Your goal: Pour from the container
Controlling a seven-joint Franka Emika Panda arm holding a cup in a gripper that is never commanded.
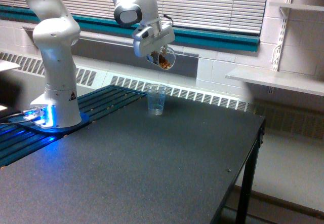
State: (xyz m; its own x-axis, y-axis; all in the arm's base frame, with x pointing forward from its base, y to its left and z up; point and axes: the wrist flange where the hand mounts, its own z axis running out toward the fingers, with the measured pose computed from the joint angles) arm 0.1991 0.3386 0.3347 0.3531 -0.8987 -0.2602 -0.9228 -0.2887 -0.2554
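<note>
Small clear short cup (165, 58) w/ brownish bits inside is clamped in robot's hand (157, 51), tipped sideways. It hangs above taller tapered clear cup (156, 99) standing upright on dark surface (152, 168).

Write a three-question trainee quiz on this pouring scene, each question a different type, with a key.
1. True or false: the small clear cup in the tool stands upright.
2. Multiple choice: the tall clear cup is (A) on the black table, below the held cup; (B) lying on its side; (C) on the wall shelf.
3. Fill in: the bits inside the held cup look ____ in colour.

Key: 1 false, it is tipped on its side, rim toward the exterior view's right. 2 A. 3 brown.
</note>
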